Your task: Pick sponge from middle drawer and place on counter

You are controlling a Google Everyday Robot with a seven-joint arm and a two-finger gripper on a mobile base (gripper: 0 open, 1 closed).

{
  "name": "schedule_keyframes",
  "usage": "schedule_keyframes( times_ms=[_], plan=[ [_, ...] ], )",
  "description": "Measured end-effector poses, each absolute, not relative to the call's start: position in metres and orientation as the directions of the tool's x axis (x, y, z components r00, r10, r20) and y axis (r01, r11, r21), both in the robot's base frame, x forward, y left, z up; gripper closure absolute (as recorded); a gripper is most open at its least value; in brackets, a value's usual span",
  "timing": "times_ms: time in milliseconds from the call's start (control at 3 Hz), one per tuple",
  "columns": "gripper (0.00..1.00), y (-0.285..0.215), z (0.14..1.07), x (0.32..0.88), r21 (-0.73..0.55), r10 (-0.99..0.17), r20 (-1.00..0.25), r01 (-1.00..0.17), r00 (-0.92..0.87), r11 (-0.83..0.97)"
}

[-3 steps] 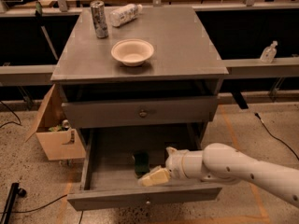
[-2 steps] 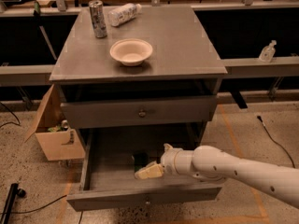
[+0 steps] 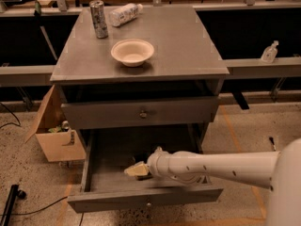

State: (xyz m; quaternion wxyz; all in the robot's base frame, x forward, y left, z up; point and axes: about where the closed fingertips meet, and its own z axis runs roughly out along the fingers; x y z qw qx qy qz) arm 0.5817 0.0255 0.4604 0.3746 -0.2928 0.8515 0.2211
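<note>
White arm [image 3: 221, 166]: smooth tube, row of small dark dots along it, rounded wrist collar [image 3: 160, 161]. Cream-coloured gripper [image 3: 137, 169] sits inside the open middle drawer [image 3: 108, 202].

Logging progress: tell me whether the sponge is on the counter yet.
No, the sponge lies in the open middle drawer beside the gripper.

The white arm [image 3: 221, 166] reaches in from the right, almost level, wrist pointing left. The gripper [image 3: 137, 169] at its end sits low inside the middle drawer [image 3: 108, 202].
</note>
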Motion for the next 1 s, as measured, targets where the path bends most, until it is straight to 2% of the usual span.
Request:
schedule_keyframes(
  times_ms=[667, 1000],
  plan=[
    [0.0, 0.038, 0.395, 0.594, 0.196, -0.303, -0.699, -0.581, -0.648, 0.79],
    [0.14, 0.036, 0.379, 0.599, 0.206, -0.297, -0.683, -0.566, -0.668, 0.798]
  ],
)
